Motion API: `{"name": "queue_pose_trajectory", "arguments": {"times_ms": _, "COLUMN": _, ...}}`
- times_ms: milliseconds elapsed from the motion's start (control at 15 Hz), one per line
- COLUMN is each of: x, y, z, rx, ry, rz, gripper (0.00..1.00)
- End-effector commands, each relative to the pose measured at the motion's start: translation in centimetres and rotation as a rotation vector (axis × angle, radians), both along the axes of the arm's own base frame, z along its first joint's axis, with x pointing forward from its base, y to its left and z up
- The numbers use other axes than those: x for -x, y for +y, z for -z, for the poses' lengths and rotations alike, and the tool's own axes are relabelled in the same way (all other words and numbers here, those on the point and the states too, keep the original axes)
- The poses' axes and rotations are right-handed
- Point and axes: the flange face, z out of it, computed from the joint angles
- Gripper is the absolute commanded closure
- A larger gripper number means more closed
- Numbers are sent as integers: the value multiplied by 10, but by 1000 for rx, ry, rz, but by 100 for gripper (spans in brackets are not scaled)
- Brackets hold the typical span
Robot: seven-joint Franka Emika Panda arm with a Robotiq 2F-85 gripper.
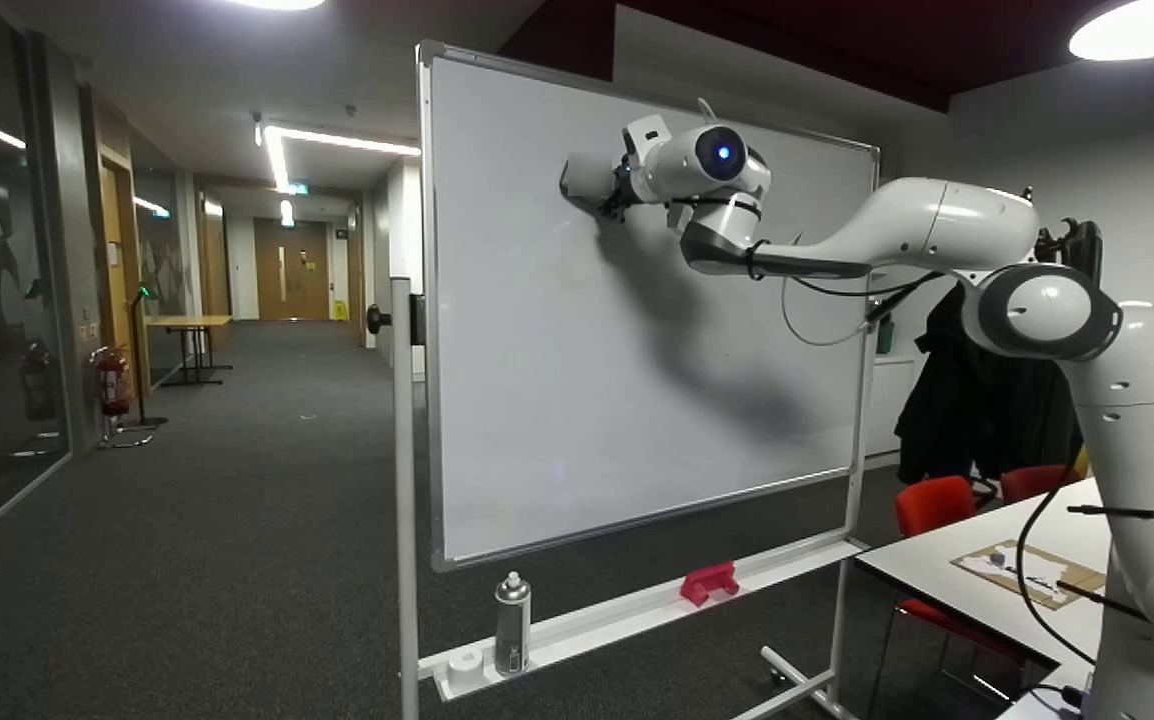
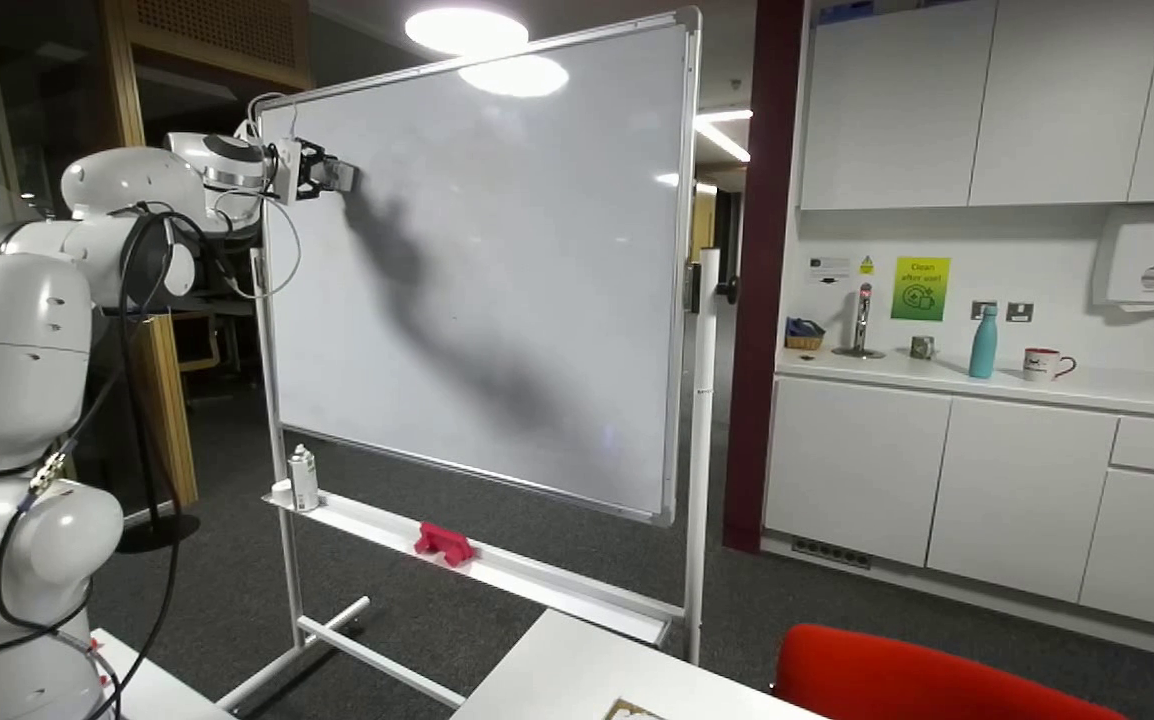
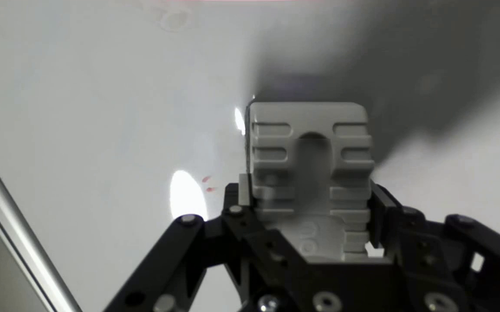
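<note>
Spray can (image 1: 513, 630) is standing below the whiteboard (image 1: 537, 400), under its left end. Going right, a grey eraser (image 1: 587, 177) is sitting against or just off the whiteboard's upper part, can't tell which, and the gripper (image 3: 310, 197) is pinching its sides. Imo it's wiping, so the next move's probably calling for light, even pressure along the whiteboard.
</note>
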Motion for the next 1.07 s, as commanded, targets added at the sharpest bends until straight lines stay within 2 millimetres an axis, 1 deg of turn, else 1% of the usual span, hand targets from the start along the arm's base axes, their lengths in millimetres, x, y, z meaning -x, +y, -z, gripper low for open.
{"name": "queue_pose_trajectory", "arguments": {"times_ms": 0, "x": -13, "y": -6, "z": 38, "rx": 32, "ry": 74, "rz": -14, "gripper": 65}}
{"name": "queue_pose_trajectory", "arguments": {"times_ms": 200, "x": -13, "y": -4, "z": 50, "rx": 49, "ry": 96, "rz": -17, "gripper": 65}}
{"name": "queue_pose_trajectory", "arguments": {"times_ms": 333, "x": -11, "y": -3, "z": 49, "rx": 52, "ry": 94, "rz": -20, "gripper": 65}}
{"name": "queue_pose_trajectory", "arguments": {"times_ms": 467, "x": -7, "y": -5, "z": 34, "rx": 36, "ry": 72, "rz": -20, "gripper": 65}}
{"name": "queue_pose_trajectory", "arguments": {"times_ms": 600, "x": -2, "y": -9, "z": 14, "rx": 4, "ry": 51, "rz": -19, "gripper": 65}}
{"name": "queue_pose_trajectory", "arguments": {"times_ms": 800, "x": 4, "y": -19, "z": -12, "rx": -68, "ry": 33, "rz": -18, "gripper": 65}}
{"name": "queue_pose_trajectory", "arguments": {"times_ms": 1000, "x": 4, "y": -32, "z": -28, "rx": -133, "ry": 29, "rz": -9, "gripper": 65}}
